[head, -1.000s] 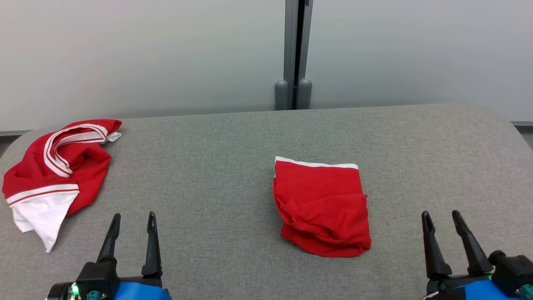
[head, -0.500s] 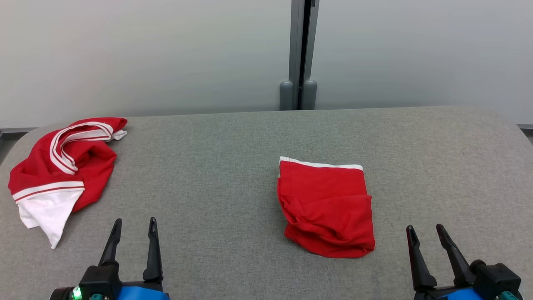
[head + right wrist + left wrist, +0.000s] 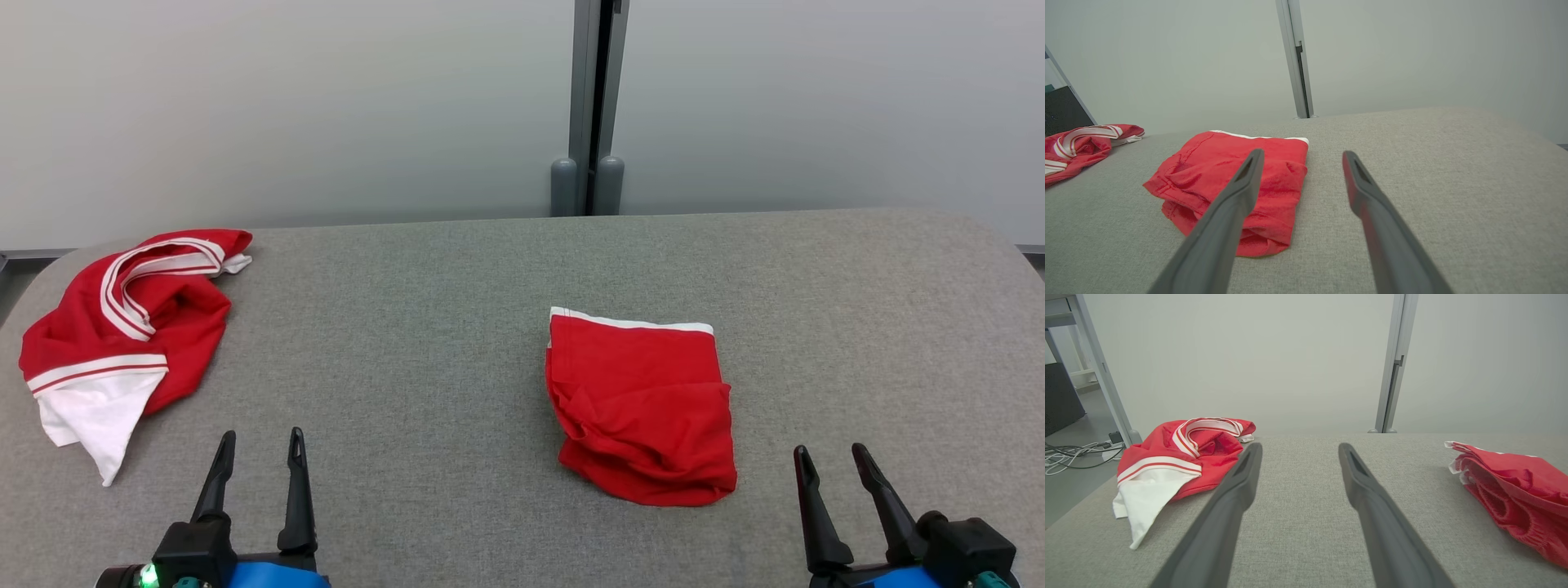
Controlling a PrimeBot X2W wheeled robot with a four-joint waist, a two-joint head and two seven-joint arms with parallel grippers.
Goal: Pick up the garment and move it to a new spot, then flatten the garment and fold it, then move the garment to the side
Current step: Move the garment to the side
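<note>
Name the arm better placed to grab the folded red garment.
Right. The garment lies nearer the open right pincer than the left pincer, which sits by the crumpled cloth.

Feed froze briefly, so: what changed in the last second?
Right gripper drew back toward the robot and slightly inward; the head camera turned a little. Nothing was grasped or released. Folded garment and crumpled garment stayed put, left gripper nearly so; both grippers open.

the left pincer [image 3: 262, 434] and right pincer [image 3: 829, 448] have long tapered dark fingers [image 3: 299, 498], black bases, blue casing [image 3: 277, 575] behind.
</note>
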